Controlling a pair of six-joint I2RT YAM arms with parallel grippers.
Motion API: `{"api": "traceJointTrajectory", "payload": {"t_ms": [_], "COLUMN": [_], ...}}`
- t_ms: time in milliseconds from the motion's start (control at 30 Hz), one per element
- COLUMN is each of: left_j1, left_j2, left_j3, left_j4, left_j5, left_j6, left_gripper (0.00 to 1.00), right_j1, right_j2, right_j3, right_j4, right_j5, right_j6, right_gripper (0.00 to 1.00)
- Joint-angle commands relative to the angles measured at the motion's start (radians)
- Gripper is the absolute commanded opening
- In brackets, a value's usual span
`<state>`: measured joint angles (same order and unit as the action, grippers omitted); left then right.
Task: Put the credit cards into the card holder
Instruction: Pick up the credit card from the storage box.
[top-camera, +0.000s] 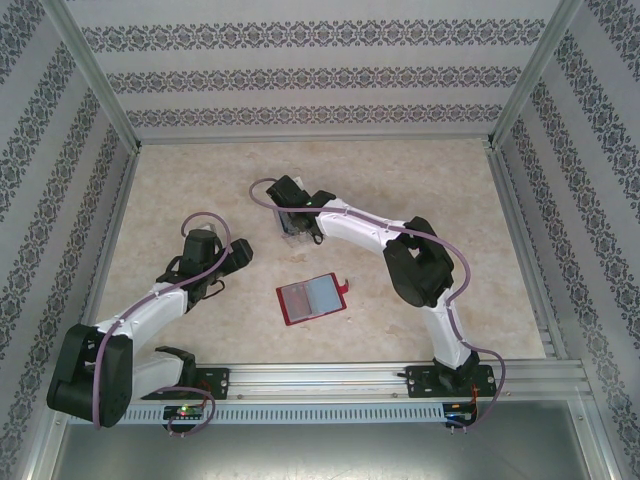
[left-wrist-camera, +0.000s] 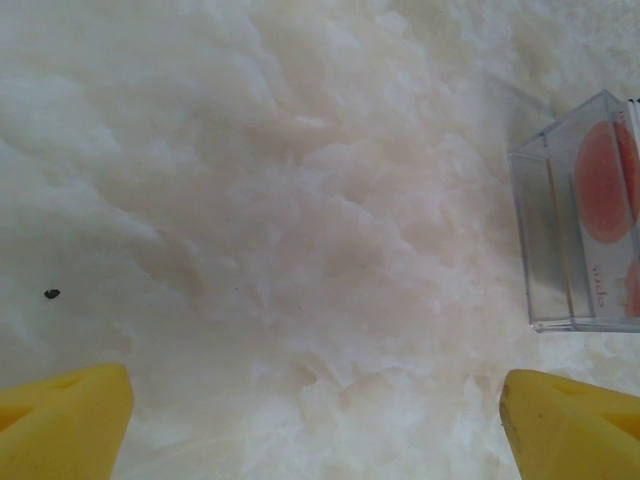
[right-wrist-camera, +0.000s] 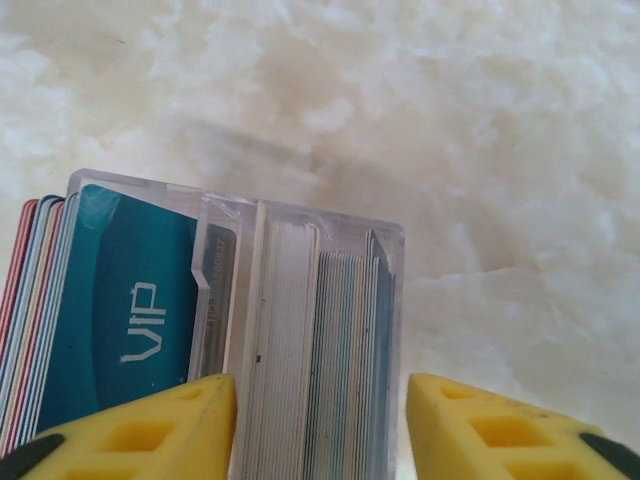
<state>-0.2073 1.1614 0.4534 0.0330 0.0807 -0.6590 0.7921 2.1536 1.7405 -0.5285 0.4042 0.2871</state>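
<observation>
The card holder (top-camera: 312, 298), a red wallet, lies open on the table's middle with its greyish inner pockets facing up. The credit cards (right-wrist-camera: 330, 340) stand on edge in pale grey and blue stacks inside a clear slotted tray (right-wrist-camera: 236, 215); a teal VIP card (right-wrist-camera: 120, 320) leans at the tray's left. My right gripper (right-wrist-camera: 320, 425) hangs over that tray, open, its yellow fingers (right-wrist-camera: 150, 435) straddling the card stack, the right one clear of the tray. My left gripper (left-wrist-camera: 315, 430) is open wide over bare table, left of the wallet (top-camera: 238, 256).
The clear tray (left-wrist-camera: 580, 220) shows at the right edge of the left wrist view, with an orange card inside. In the top view it sits at mid-table under the right gripper (top-camera: 297, 228). Patterned walls enclose the marble-look tabletop (top-camera: 450, 190).
</observation>
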Motion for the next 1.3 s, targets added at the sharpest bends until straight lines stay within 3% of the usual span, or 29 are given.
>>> {"api": "traceJointTrajectory", "payload": {"t_ms": [0,100,233,500,700,933,1267], "left_j1": [0.000,0.002,0.001,0.000,-0.014,-0.077,-0.192], "left_j2": [0.020,0.058,0.105,0.108,0.093,0.031,-0.028], "left_j3": [-0.003,0.003,0.006,0.011,0.010,-0.004,-0.010], "left_j4": [0.031,0.043,0.069,0.064,0.100,0.141,0.193], "left_j5": [-0.010,0.009,0.047,0.053,0.113,0.127,0.219], "left_j6": [0.019,0.008,-0.018,-0.007,0.031,0.084,0.127], "left_gripper": [0.95,0.95,0.95,0.95,0.95,0.95,0.95], "right_j1": [0.001,0.003,0.003,-0.001,-0.038,-0.108,-0.215], "right_j2": [-0.011,-0.006,-0.003,-0.050,-0.146,-0.326,-0.665], "right_j3": [0.035,0.056,0.057,0.031,-0.031,-0.242,-0.742], "right_j4": [-0.054,-0.075,-0.068,-0.090,-0.043,0.131,0.382], "right_j5": [0.082,0.085,0.057,-0.005,-0.196,-0.460,-0.877], "right_j6": [-0.052,-0.074,-0.107,-0.101,-0.039,0.061,0.126], "right_gripper": [0.43,0.38,0.18,0.00,0.00,0.00,0.00]}}
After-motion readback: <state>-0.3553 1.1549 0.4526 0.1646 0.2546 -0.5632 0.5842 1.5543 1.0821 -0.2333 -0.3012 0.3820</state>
